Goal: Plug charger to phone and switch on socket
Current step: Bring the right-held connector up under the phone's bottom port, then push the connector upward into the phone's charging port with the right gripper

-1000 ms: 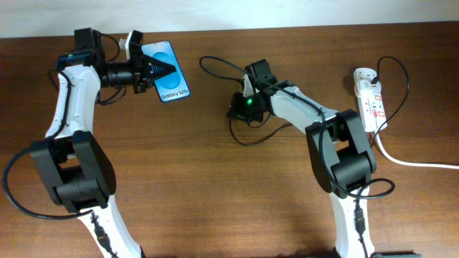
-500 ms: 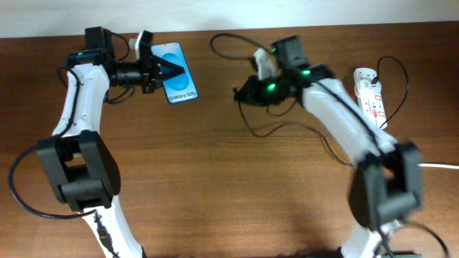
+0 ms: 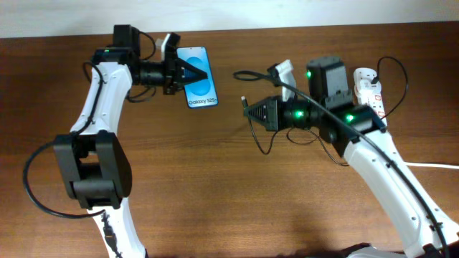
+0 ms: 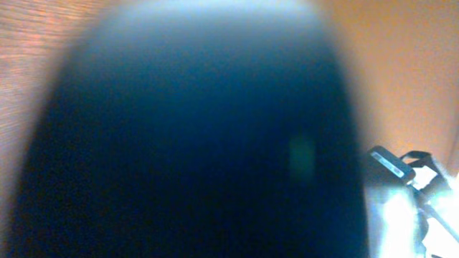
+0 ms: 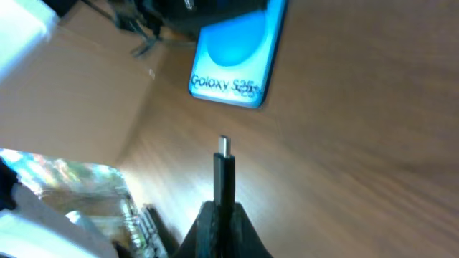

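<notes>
The phone (image 3: 203,90), blue screen up with "Galaxy S25+" on a white strip, is gripped at its left edge by my left gripper (image 3: 195,74), which is shut on it. In the right wrist view the phone (image 5: 233,54) lies ahead of the jaws. My right gripper (image 3: 255,112) (image 5: 224,215) is shut on the charger's black plug (image 5: 224,172), whose metal tip points at the phone's near end, a short gap away. The thin black cable (image 3: 252,73) loops behind it. The socket (image 3: 368,92) lies at the far right, partly behind my right arm. A dark blur fills the left wrist view.
A thicker white cord (image 3: 423,164) runs from the socket to the right table edge. A black cable (image 3: 401,79) arcs around the socket. The brown wooden table (image 3: 215,186) ends at a light wall along the top.
My left gripper has carried the phone rightward toward the table's middle. My right arm has lifted the charger plug, which now points left at the phone.
</notes>
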Controlling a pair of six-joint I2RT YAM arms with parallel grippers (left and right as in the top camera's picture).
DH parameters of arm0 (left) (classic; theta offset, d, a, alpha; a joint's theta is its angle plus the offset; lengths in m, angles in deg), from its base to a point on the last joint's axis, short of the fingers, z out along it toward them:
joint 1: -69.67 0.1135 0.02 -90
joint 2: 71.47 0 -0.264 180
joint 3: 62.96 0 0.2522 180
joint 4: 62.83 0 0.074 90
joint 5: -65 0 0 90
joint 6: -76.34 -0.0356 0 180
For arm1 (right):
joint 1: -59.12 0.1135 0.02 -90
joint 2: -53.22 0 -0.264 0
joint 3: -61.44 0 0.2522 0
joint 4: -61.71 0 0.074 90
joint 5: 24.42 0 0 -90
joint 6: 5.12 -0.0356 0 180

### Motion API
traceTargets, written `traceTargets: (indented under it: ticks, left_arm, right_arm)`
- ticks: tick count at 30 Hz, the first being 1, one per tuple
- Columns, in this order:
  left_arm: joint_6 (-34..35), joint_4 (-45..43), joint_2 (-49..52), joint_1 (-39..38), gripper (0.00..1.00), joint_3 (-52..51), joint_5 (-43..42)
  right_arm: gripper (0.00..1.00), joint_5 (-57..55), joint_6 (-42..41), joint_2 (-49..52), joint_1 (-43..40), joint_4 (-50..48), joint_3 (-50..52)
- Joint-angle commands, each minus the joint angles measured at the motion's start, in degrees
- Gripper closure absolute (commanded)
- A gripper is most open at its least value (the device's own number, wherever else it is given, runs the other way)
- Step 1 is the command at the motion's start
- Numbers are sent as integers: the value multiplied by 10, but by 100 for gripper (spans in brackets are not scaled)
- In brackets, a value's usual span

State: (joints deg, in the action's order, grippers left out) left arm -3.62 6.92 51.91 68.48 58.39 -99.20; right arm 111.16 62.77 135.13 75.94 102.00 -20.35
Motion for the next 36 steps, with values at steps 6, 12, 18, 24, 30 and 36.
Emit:
traceTargets:
  ticks: [6, 12, 18, 24, 30, 36]
  left_arm:
    - [-2, -103, -5, -12, 100, 5, -155]
    - [52, -106, -5, -12, 100, 5, -159]
    - [132, -151, -5, -12, 100, 5, -158]
    - [149, -167, -5, -30, 100, 5, -140]
    - [150, -167, -5, -58, 100, 5, -128]
    - [150, -167, -5, -59, 100, 5, -126]
  right_arm:
    - [96, 0, -260, -21, 71, -252, 137]
    - [96, -37, -280, -18, 92, -272, 137]
    - [96, -69, -280, -15, 106, -286, 137]
    - [96, -84, -279, -11, 117, -296, 137]
    - [96, -88, -264, -11, 117, -304, 137]
    - [96, -92, -264, -11, 115, -304, 137]
